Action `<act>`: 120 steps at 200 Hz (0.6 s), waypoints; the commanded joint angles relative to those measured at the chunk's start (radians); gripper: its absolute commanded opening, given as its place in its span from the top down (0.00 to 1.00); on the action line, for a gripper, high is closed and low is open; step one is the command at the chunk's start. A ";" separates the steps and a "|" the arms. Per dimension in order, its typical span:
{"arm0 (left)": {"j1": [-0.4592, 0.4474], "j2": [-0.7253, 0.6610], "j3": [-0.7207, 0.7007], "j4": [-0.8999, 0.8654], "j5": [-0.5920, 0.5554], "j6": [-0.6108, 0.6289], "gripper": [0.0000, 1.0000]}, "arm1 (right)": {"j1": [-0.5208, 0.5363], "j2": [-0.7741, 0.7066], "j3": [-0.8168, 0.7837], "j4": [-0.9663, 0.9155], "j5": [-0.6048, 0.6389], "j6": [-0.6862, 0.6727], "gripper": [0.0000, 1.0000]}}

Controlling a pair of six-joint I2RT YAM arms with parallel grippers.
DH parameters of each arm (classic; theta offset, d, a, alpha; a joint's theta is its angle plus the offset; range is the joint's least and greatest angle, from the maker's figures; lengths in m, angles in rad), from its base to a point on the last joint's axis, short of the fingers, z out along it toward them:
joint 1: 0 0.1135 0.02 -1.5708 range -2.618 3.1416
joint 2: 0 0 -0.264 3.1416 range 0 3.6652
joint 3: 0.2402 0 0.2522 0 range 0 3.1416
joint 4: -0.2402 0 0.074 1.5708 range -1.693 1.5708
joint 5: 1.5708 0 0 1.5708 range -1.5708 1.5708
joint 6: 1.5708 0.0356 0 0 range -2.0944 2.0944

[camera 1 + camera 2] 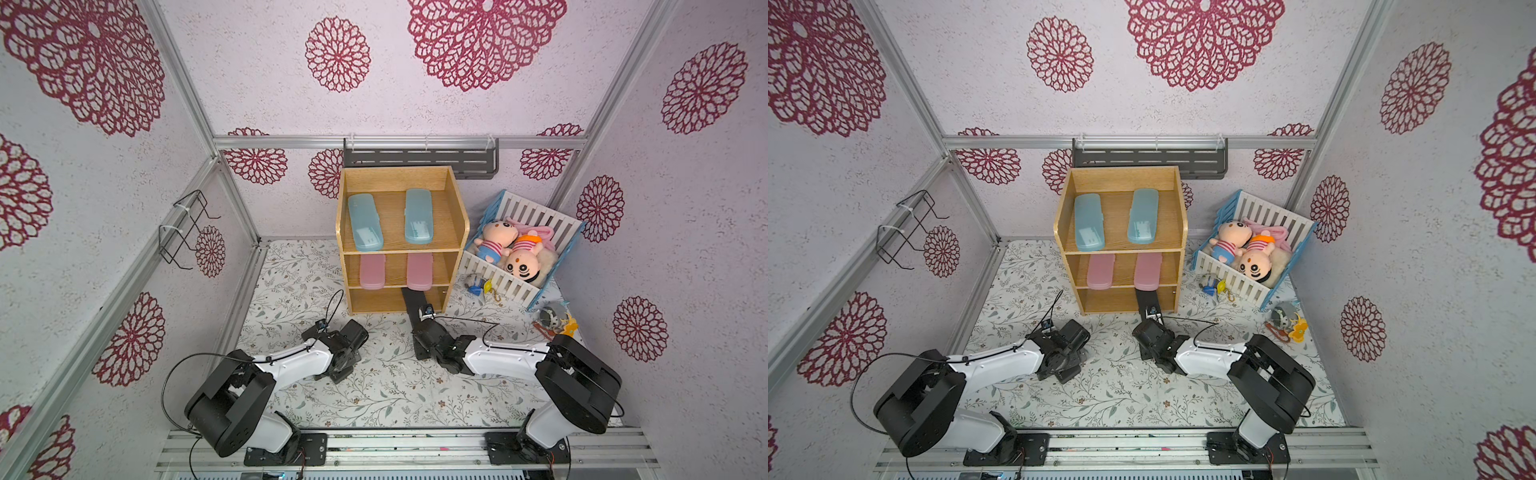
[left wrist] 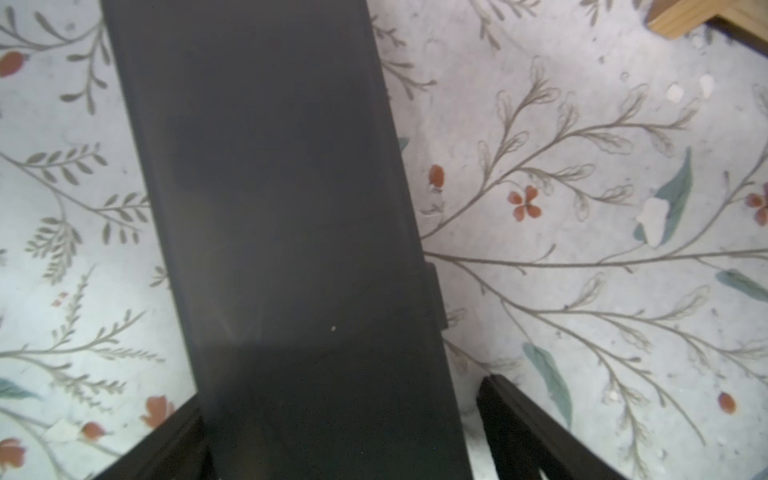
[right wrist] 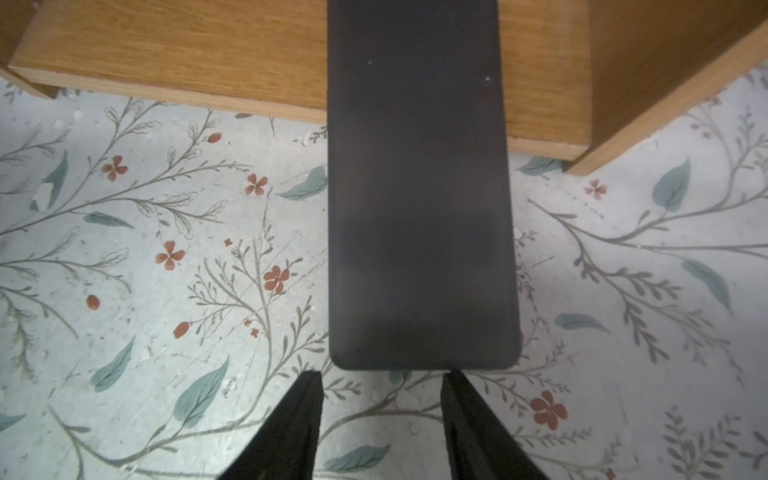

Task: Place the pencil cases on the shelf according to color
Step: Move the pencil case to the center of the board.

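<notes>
The light wood shelf (image 1: 401, 251) (image 1: 1121, 251) stands at the back of the table. Two light blue pencil cases (image 1: 365, 222) (image 1: 419, 216) lie on its top tier and two pink ones (image 1: 372, 271) (image 1: 419, 271) on the middle tier. A black case (image 1: 411, 301) (image 3: 419, 208) lies with its far end on the bottom tier and its near end on the table. My right gripper (image 3: 382, 376) is open just in front of that near end, holding nothing. My left gripper (image 2: 343, 388) is open astride a second black case (image 2: 270, 187) on the table.
A white slatted crate (image 1: 498, 286) with plush dolls stands right of the shelf. Small toys (image 1: 482, 286) (image 1: 555, 322) lie in front of it. A grey metal rack (image 1: 419, 158) hangs on the back wall and a wire holder (image 1: 187, 226) on the left wall.
</notes>
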 commanded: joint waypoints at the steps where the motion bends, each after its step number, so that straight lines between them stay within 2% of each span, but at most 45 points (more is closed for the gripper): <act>1: -0.039 0.031 0.014 0.026 0.022 -0.003 0.03 | -0.007 -0.064 0.004 0.021 0.029 -0.029 0.46; 24: -0.087 0.041 0.018 0.044 0.027 -0.034 0.03 | -0.004 -0.151 -0.038 0.018 -0.001 -0.029 0.41; 46: -0.153 0.060 0.044 0.057 0.025 -0.069 0.03 | 0.002 -0.247 -0.079 0.005 -0.036 -0.041 0.24; 64: -0.211 0.094 0.093 0.051 0.007 -0.094 0.03 | 0.008 -0.302 -0.091 -0.041 -0.034 -0.031 0.16; 98: -0.308 0.169 0.213 -0.030 -0.055 -0.138 0.03 | 0.042 -0.413 -0.125 -0.059 -0.053 -0.031 0.11; 120: -0.365 0.131 0.239 -0.094 -0.118 -0.180 0.03 | 0.074 -0.445 -0.121 -0.078 -0.060 -0.035 0.08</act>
